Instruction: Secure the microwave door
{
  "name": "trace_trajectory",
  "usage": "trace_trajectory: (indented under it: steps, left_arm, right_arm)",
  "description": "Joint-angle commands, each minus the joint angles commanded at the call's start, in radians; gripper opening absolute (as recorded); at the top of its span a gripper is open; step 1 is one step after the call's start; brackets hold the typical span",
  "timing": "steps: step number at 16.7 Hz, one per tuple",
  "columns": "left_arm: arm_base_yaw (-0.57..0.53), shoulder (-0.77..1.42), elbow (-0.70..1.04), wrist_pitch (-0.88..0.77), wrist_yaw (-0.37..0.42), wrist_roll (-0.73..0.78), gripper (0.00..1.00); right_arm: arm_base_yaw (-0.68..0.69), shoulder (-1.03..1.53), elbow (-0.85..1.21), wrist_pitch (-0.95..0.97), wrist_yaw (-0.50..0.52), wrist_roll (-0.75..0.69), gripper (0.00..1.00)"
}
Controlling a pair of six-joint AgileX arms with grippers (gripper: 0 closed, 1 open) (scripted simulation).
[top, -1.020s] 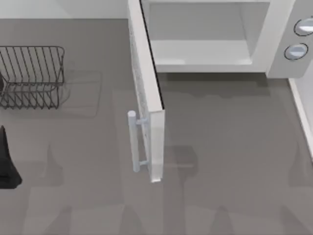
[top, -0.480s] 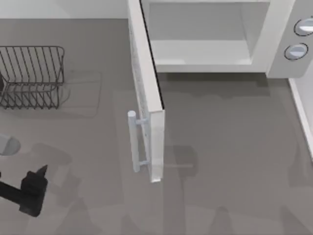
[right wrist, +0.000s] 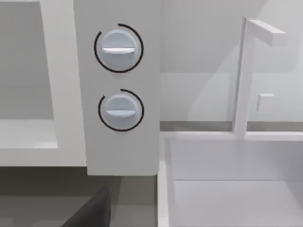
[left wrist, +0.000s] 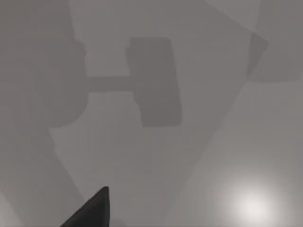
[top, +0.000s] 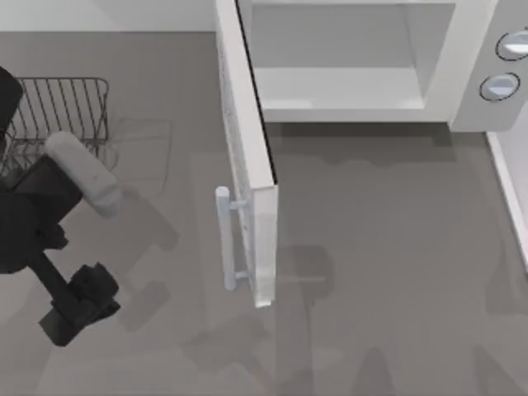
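Left arm angled low over the grey table, its dark left gripper pointing down; jaw spacing cannot be told. The microwave door, a flat white slab with pale bar handle, stands swung wide open, well apart to the jaws' right. Behind it, the boxy white microwave bears two round knobs. A dark wire rack sits beyond the arm.

One microwave, two knobs

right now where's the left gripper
In the top view the left gripper hangs over the table's left side, left of the open microwave door, below the wire rack.
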Motion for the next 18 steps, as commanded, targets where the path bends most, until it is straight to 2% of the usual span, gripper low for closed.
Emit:
trace_trajectory:
  steps: [5,11,15,18]
  left_arm:
    - [-0.064,0.334,0.445,-0.285,0.080,0.180,1.00]
    - [-0.100,0.558,0.919,-0.441,0.159,0.347,1.00]
    - [-0.105,0.607,1.078,-0.460,0.188,0.404,1.00]
    - [-0.105,0.610,1.092,-0.460,0.191,0.409,1.00]
  right_arm:
    - [0.000,0.000,0.000,0.000,0.000,0.000,1.00]
    - [0.000,0.000,0.000,0.000,0.000,0.000,1.00]
    - [0.000,0.000,0.000,0.000,0.000,0.000,1.00]
    - [0.000,0.000,0.000,0.000,0.000,0.000,1.00]
